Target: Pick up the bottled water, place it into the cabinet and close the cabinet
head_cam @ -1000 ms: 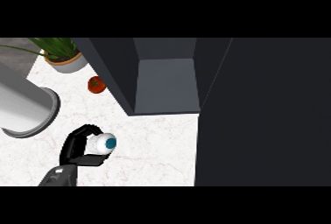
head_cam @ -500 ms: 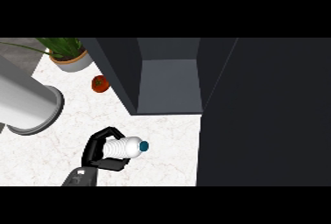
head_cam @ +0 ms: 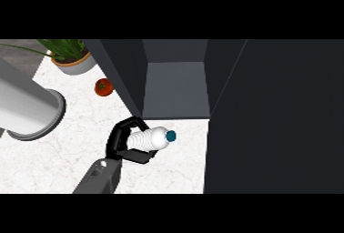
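My left hand point(head_cam: 121, 143) is shut on the bottled water point(head_cam: 151, 138), a white ribbed bottle with a teal cap. It lies tilted in the hand, cap pointing right. The hand comes in from the lower left over the white counter point(head_cam: 53, 168). The bottle hangs just below the front edge of the open dark cabinet point(head_cam: 176, 91), whose grey inside shows nothing in it. The cabinet's open door point(head_cam: 275, 113) fills the right side, close to the cap. My right hand does not show.
A large grey cylinder point(head_cam: 27, 109) lies at the left edge. A red tomato point(head_cam: 103, 87) sits by the cabinet's left wall, and a potted plant point(head_cam: 73, 63) stands at the back left.
My left hand has carried the bottle up and to the right, toward the cabinet opening. The bottle has tipped from cap-up to cap-right. The whole scene has slid slightly right in the view.
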### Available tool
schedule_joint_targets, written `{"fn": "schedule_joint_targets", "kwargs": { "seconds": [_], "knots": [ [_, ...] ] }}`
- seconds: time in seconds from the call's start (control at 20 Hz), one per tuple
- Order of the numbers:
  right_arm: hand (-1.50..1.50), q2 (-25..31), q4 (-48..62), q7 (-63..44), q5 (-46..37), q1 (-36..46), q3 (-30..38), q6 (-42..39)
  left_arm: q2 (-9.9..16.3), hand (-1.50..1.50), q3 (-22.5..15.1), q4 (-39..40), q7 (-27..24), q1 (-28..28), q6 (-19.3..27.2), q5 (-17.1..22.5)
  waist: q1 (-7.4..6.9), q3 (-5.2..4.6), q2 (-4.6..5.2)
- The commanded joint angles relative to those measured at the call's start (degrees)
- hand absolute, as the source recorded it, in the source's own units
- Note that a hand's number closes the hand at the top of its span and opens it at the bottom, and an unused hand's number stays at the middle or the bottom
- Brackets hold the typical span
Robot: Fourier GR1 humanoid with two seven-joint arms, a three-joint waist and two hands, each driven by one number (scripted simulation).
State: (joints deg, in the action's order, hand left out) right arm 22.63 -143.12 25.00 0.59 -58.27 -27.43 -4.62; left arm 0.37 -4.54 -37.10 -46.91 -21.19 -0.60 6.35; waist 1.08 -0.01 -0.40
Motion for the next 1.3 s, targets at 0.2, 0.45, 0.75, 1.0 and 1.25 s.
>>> {"fn": "schedule_joint_targets", "kwargs": {
  "seconds": [0.2, 0.45, 0.75, 1.0, 1.25],
  "knots": [
    [-1.5, 2.59, -6.04, 0.96, 3.66, -3.17, 3.11, -0.72, -0.36, 1.5, -13.87, -10.35, 14.77, -5.05, 13.43, 10.42, 0.77, 0.0, 0.11],
    [-1.5, 2.1, -5.18, 0.18, 3.37, -2.11, 2.33, -0.03, -0.37, 1.5, -20.56, -12.75, 19.35, -8.61, 22.01, 16.87, 0.97, -0.05, 0.47],
    [-1.5, 3.06, -4.63, 2.68, 5.95, -2.21, 6.04, -2.36, -0.37, 1.5, -16.04, -2.6, 23.14, -20.48, 25.07, 16.88, 1.8, -0.02, 0.75],
    [-1.5, 3.84, -4.77, 5.04, 7.96, -4.06, 7.55, -4.01, -0.37, 1.5, -14.95, 1.4, 27.3, -27.71, 25.51, 21.88, 2.36, -0.01, 0.9],
    [-1.5, 3.63, -3.05, 7.48, 7.27, -5.39, 9.01, -4.89, -0.37, 1.5, -13.12, 9.61, 23.83, -31.29, 30.44, 21.18, 2.39, 0.01, 0.92]
  ]
}}
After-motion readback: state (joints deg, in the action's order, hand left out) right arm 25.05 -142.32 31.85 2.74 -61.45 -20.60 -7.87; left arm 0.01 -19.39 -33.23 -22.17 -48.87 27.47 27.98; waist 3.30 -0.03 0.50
